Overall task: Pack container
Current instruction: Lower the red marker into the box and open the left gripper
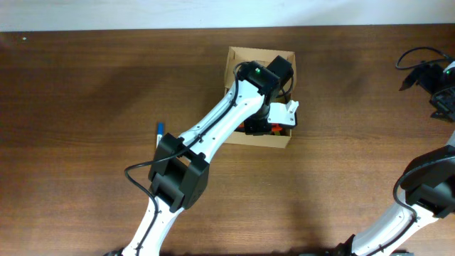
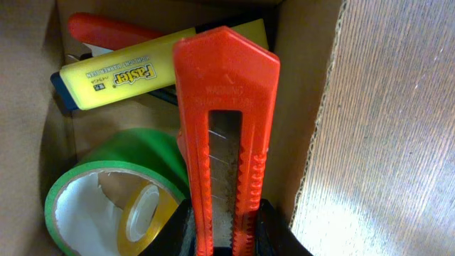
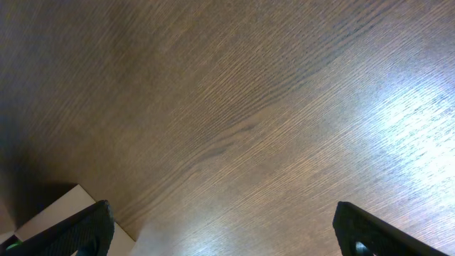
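**Left wrist view: cutter goes in over a crowded box**

The left gripper (image 2: 226, 226) is clamped on the tail of an orange box cutter (image 2: 226, 107). It holds the cutter inside the container (image 2: 307, 107), close along the right-hand cardboard wall. Under and beside the cutter lie a yellow marker (image 2: 135, 75), a red-handled tool (image 2: 106, 28) and a green tape roll (image 2: 106, 171) with a small yellow roll (image 2: 146, 210) nested in its core. Overhead, the box sits at the top centre of the table (image 3: 249, 107), with a blue pen (image 1: 159, 131) lying outside it near the left arm. The right gripper (image 3: 227, 231) hangs over bare wood with its jaws spread wide and nothing between them.

The main risk, as I judge it, is the release. The cutter's nose seems to ride over the marker, so it may settle propped up rather than flat and keep the flap from closing. On the way out, a finger could snag the green roll or the box wall and drag the light cardboard along. The pen could also be left behind.
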